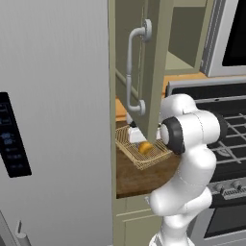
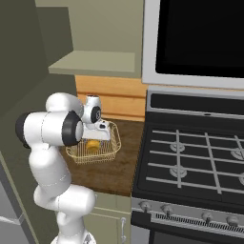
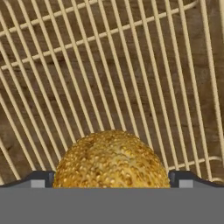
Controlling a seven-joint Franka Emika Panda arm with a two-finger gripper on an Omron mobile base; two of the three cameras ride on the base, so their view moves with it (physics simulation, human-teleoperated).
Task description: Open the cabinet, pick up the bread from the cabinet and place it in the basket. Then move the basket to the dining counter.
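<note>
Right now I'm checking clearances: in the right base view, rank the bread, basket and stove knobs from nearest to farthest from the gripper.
1. Bread: between the open gripper's tips, in the basket.
2. Basket: around and under the bread, on the wood counter.
3. Stove knobs: farthest, along the stove's front, to the right.

I count one bread [image 3: 111,159], one basket [image 2: 107,151], more than one cabinet [image 1: 154,62] with a handle [image 1: 134,72], and one stove [image 2: 190,162]
</note>
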